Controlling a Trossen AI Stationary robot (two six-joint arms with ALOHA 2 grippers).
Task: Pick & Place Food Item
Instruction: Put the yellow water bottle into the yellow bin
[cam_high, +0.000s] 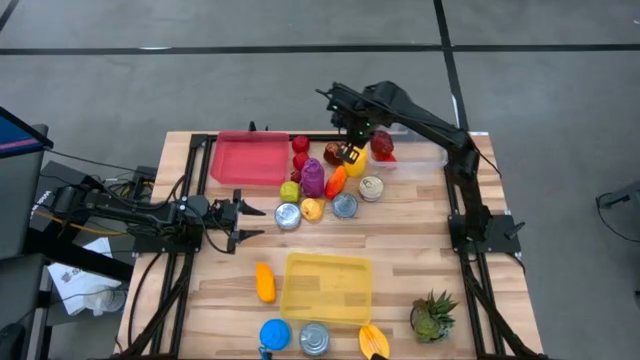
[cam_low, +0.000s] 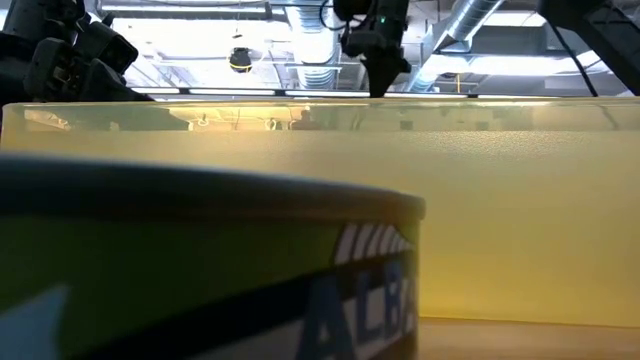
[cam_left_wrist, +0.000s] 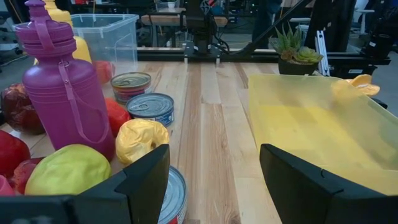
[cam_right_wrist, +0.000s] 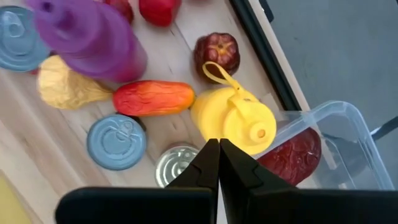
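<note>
Food items crowd the far half of our table (cam_high: 400, 240): a purple bottle (cam_high: 313, 177), a yellow bottle (cam_right_wrist: 235, 119), a red-orange fruit (cam_right_wrist: 153, 98), a crumpled yellow fruit (cam_left_wrist: 140, 139), a green fruit (cam_left_wrist: 68, 170), several red ones and three tins lying among them. We hold our right gripper (cam_right_wrist: 219, 163) above this cluster with its fingers pressed together and nothing between them; it hangs just over the yellow bottle, near a silver tin (cam_right_wrist: 175, 164). A dark red fruit (cam_right_wrist: 290, 154) lies in the clear bin (cam_right_wrist: 348, 140) at the table's far right edge, just beside that bottle, and another dark red fruit (cam_right_wrist: 217, 51) sits on the wood on the bottle's other side. Our left gripper (cam_high: 238, 220) waits low at the table's left side, fingers apart and empty, pointing toward the cluster and the yellow tray (cam_high: 327, 287). That tray sits near the front middle and we see nothing inside it. A red tray (cam_high: 248, 158) stands at the far left. At the front edge lie an orange fruit (cam_high: 265, 282), a blue lid (cam_high: 275, 334), another tin (cam_high: 314, 338), a yellow-orange piece (cam_high: 372, 341) and a small potted plant (cam_high: 432, 316).
</note>
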